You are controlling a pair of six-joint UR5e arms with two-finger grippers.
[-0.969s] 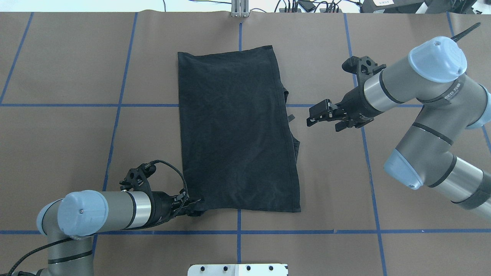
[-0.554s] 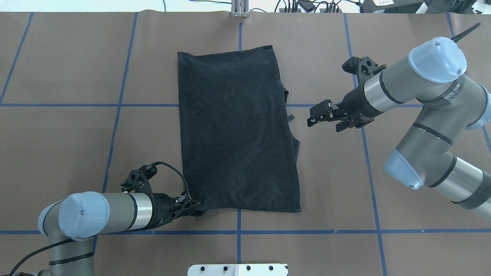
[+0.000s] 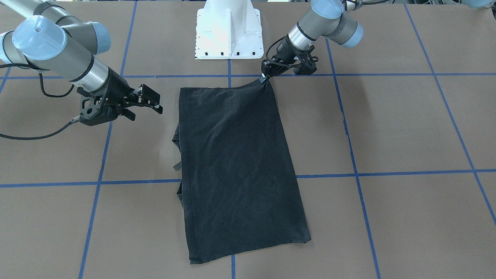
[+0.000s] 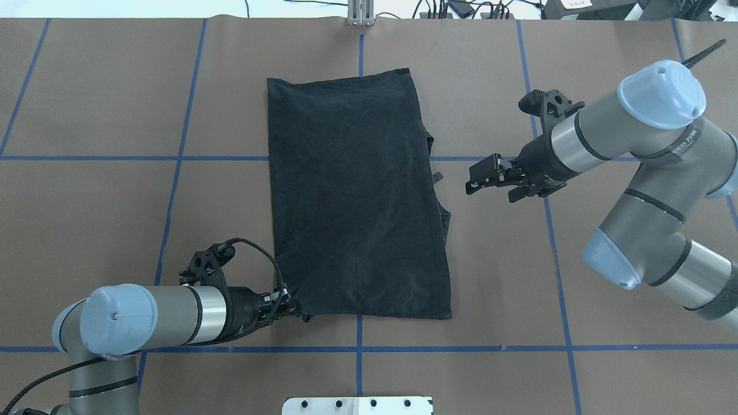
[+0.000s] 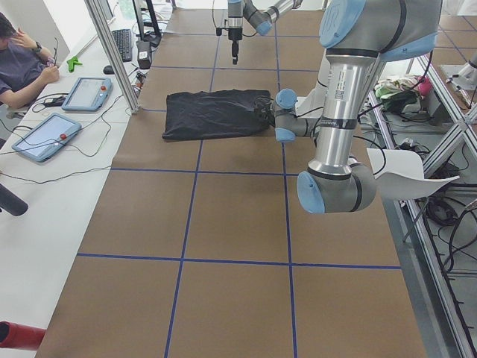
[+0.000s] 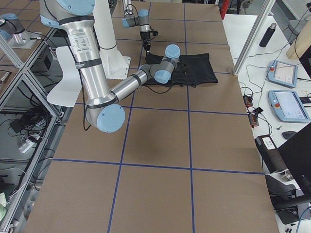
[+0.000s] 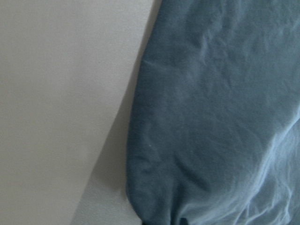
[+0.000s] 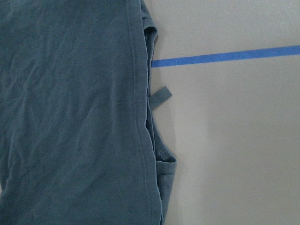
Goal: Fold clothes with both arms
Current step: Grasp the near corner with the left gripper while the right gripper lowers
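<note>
**Two arms, one folded shirt: left pinches a corner, right hangs free**

One black T-shirt [image 4: 357, 196] lies mid-table, folded lengthwise into a long panel with the plain side up. No logo shows. It rests flat on the brown table cover [image 4: 115, 202], across the blue tape lines [image 4: 173, 158] of the grid.

Along the edge on the robot's right, under-layers of cloth poke out past the hem. A small cloth tab [image 4: 438, 176] sticks out there too, clear in the right wrist view.

Left arm [image 4: 173, 314]: low, reaching in from the robot's side. The left gripper [image 4: 290, 308] sits at the shirt's near corner on the robot's left, fingers closed on the cloth. In the front-facing view that corner is drawn up to a small point between the fingertips. The left wrist view shows only wrinkled cloth and bare cover; no fingers appear in it.

Right arm [image 4: 634, 127]: raised, bent at the elbow. The right gripper [image 4: 481, 176] hangs beside the shirt's right edge, near the tab but apart from the cloth. Fingers are spread with a gap between them and hold nothing.

The white pedestal base [image 3: 228, 29] stands at the table edge on the robot's side. In the left side view a person [image 5: 22, 60] sits at a bench beyond the far end, with two tablets [image 5: 86, 93] lying near
</note>
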